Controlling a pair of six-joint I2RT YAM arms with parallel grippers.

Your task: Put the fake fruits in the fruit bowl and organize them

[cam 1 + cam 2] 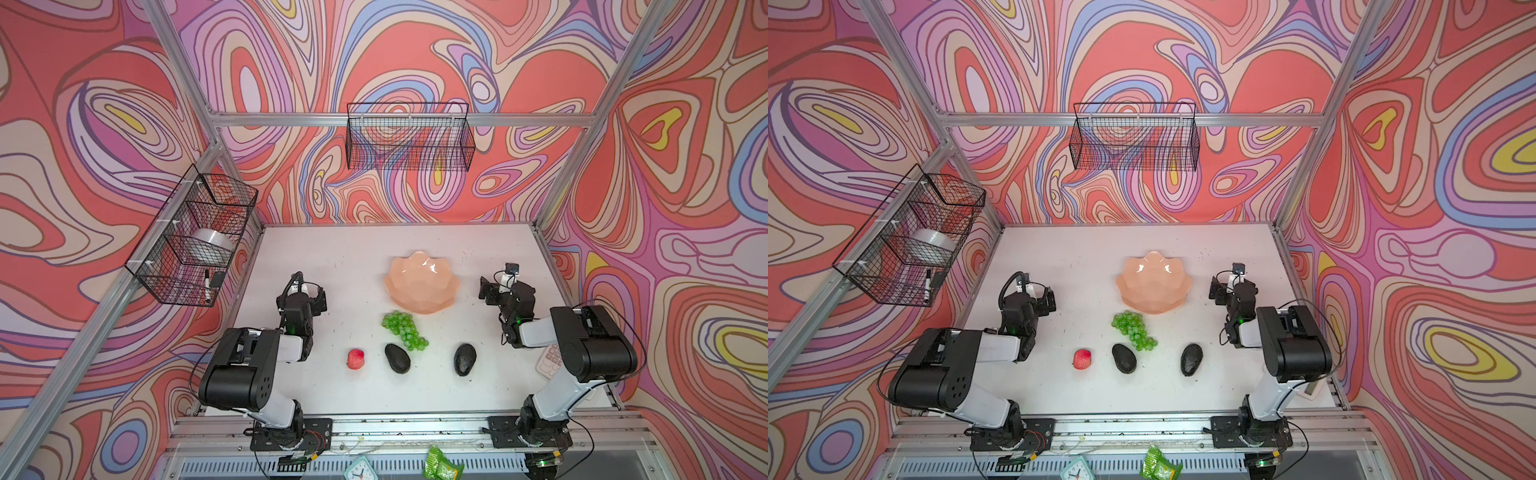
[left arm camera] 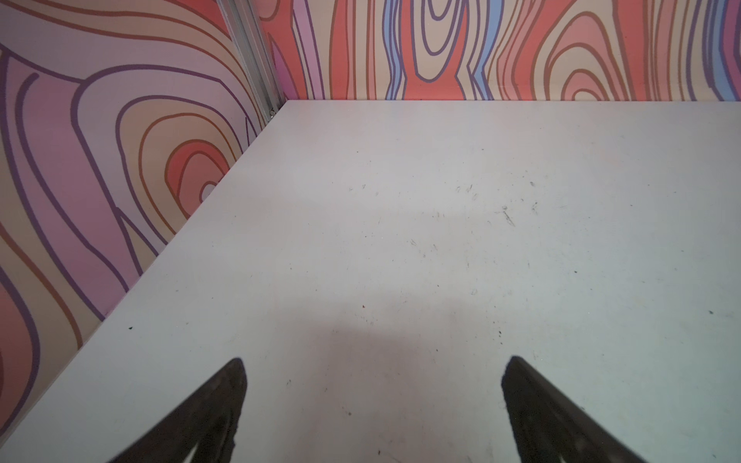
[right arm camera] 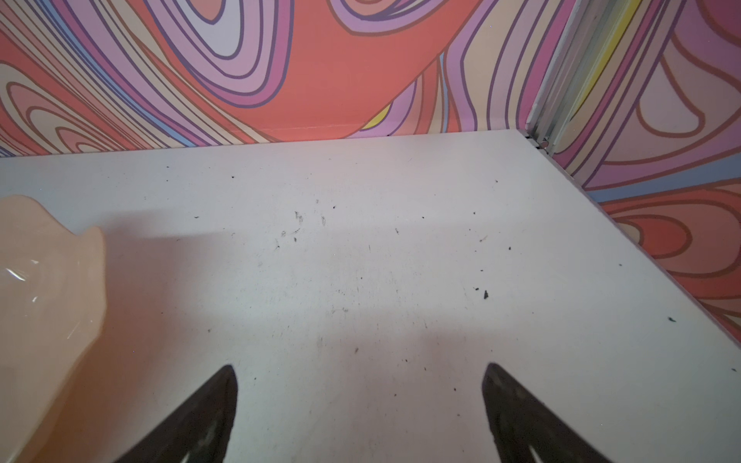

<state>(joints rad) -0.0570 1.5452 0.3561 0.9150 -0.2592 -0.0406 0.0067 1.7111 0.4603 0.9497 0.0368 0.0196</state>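
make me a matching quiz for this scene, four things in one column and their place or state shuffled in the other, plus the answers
Column one:
1. fruit bowl
2. bunch of green grapes
3. red-pink fruit
4. left gripper

Column two:
a. open, holding nothing
b. leftmost of the fruits in both top views
c. peach-pink, with no fruit in it
d. just in front of the fruit bowl, on the robot's side

Pairs: 1-c, 2-d, 3-b, 4-a

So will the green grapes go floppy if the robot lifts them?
Probably a bit: the green grapes are many small balls in a long, tapering cluster, so the narrow end may dangle. They likely won't roll, lying lumpy and flat on the table. The glossy beads look smooth, so a grip might slip.
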